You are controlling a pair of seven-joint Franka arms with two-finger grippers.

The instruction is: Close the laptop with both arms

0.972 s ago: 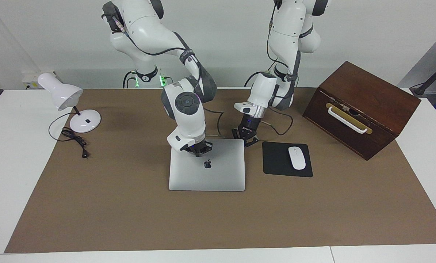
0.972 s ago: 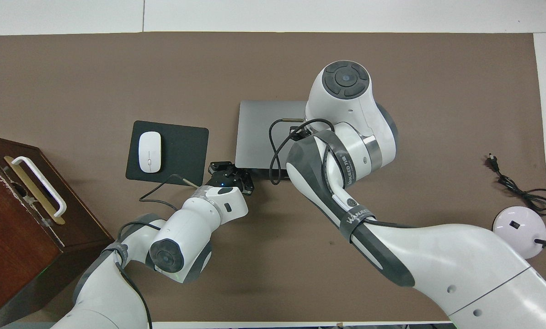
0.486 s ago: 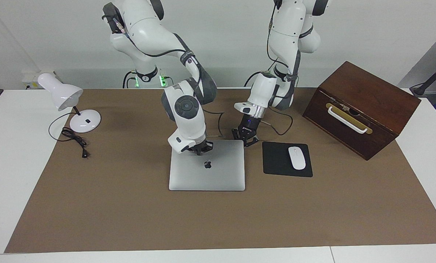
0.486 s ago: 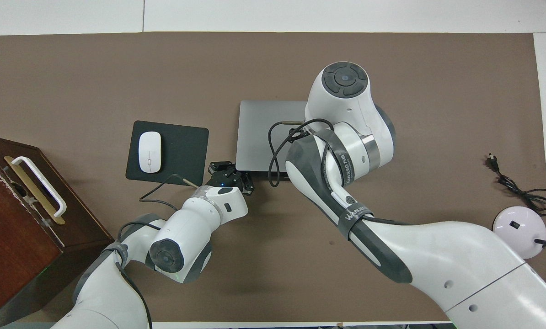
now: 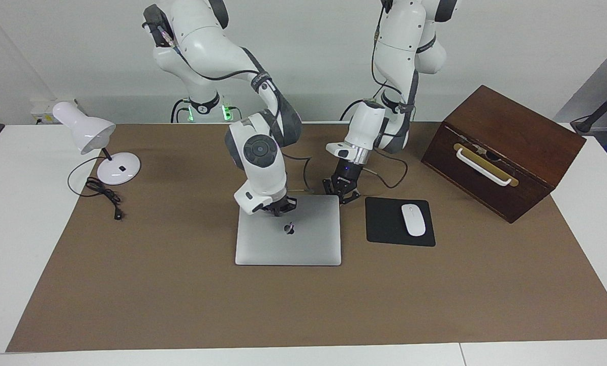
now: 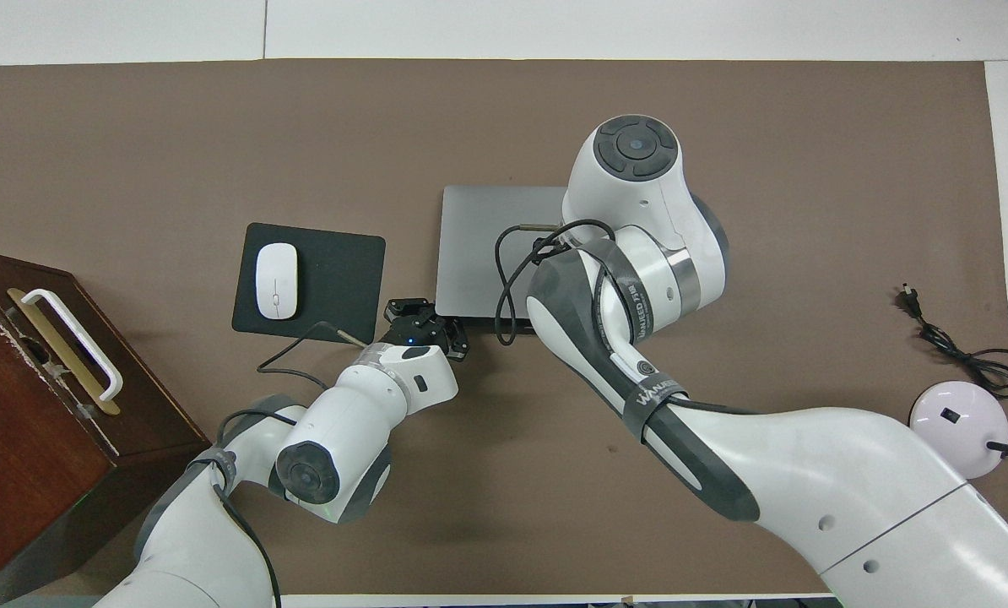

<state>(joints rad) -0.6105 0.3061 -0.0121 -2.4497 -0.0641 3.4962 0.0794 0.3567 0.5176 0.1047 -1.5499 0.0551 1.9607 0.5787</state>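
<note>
On brown surface, beside mouse pad: laptop, lid down. Right gripper over its lid, fingers pressed together; left gripper at its robot-side corner, likewise.

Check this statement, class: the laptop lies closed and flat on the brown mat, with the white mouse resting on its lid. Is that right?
Not quite. The laptop does lie closed and flat on the brown mat, but the white mouse rests on the black mouse pad beside it, toward the left arm's end of the table. The facing view shows this.
</note>
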